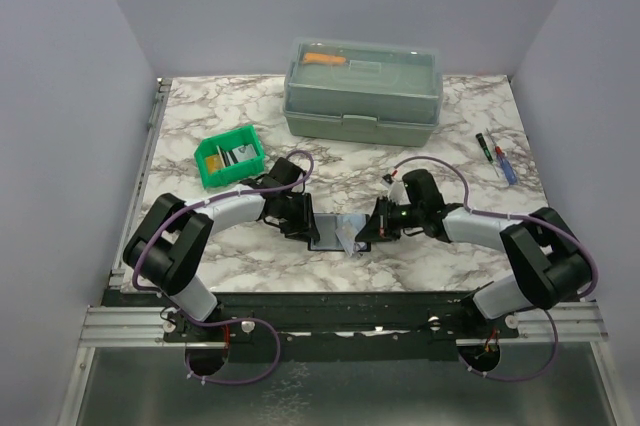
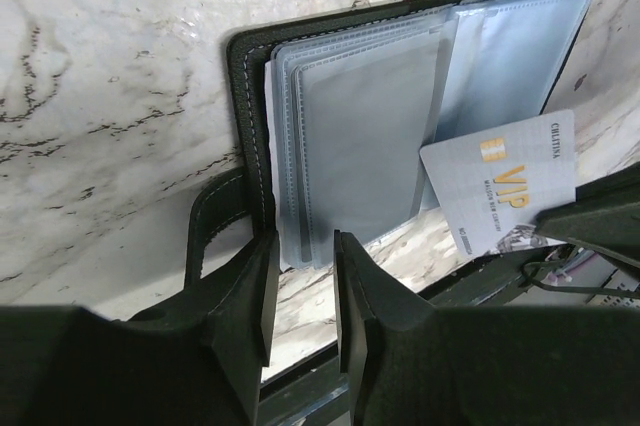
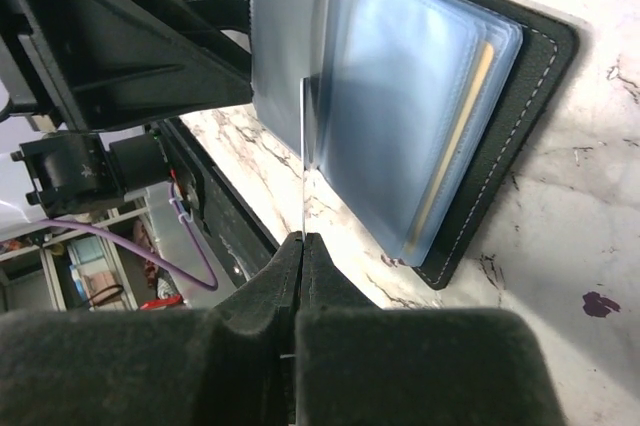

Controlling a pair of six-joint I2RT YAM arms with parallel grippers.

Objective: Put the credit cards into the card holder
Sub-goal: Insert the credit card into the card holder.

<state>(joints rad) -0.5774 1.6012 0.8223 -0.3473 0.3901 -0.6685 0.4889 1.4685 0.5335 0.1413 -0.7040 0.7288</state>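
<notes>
The card holder [image 1: 328,229] lies open on the marble table between my two grippers, its black cover [image 2: 245,96] [image 3: 540,56] down and its greyish see-through pockets [image 2: 360,136] up. My right gripper [image 3: 303,238] [image 1: 368,231] is shut on a silver credit card [image 2: 500,181] marked VIP. The right wrist view shows this card edge-on [image 3: 302,156], its far end at the pockets. A yellowish card [image 3: 462,131] sits inside one pocket. My left gripper [image 2: 304,241] [image 1: 303,224] has a gap between its jaws. The near edge of the pockets reaches in between its fingertips [image 2: 262,246].
A small green bin [image 1: 230,158] holding a few flat pieces stands at the left. A big grey-green lidded toolbox [image 1: 362,91] is at the back. A pen and a screwdriver lie at the right. The holder's black strap [image 2: 205,231] sticks out beside my left finger.
</notes>
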